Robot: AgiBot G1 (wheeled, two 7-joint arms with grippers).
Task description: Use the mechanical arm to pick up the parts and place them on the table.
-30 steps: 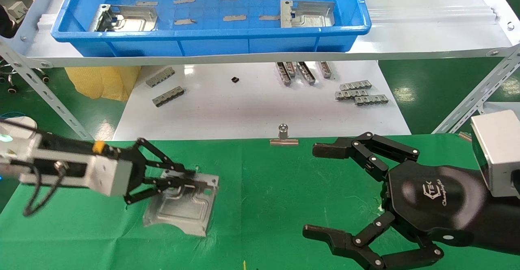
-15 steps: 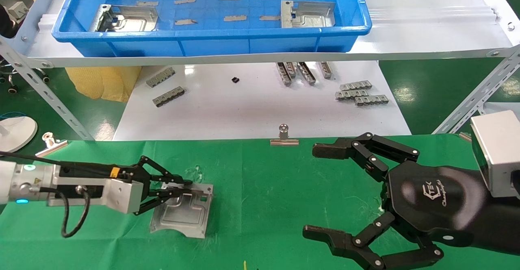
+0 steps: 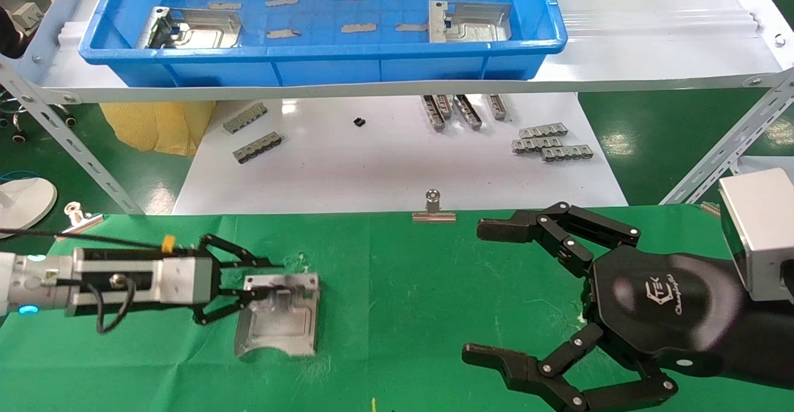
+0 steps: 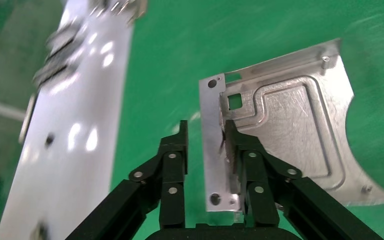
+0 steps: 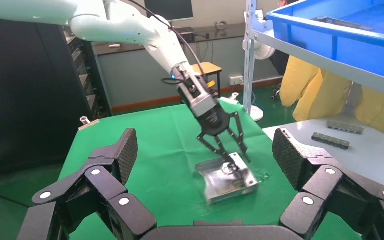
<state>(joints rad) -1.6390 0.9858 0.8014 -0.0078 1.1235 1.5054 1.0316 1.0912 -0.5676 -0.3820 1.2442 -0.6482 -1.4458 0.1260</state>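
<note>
Head view: placing step judged nearly done. A silver bracket [image 3: 277, 316] lies flat on the green worktop [image 3: 409, 300], left of centre. The left gripper [image 3: 263, 280] straddles its far-left flange; release and withdrawal are called for next. Two brackets [image 3: 469, 21] remain in the blue tray [image 3: 322, 58]. The right gripper [image 3: 496, 291] is parked at right, fingers spread, empty.

Left wrist view: the flange sits between the fingers [image 4: 240, 150]; a slight gap is seen on one side, so the grip appears slackened.

Right wrist view: the bracket rests on the cloth beneath the left gripper.

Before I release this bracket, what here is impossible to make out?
- Whether the left claw still pinches the bracket: its fingers straddle the flange in the left wrist view, contact unclear.
- Bracket's underside on the green table: hidden.
- Right claw: lower fingers cut off by the head view's edge.
- Far background in the left wrist view: blurred.
</note>
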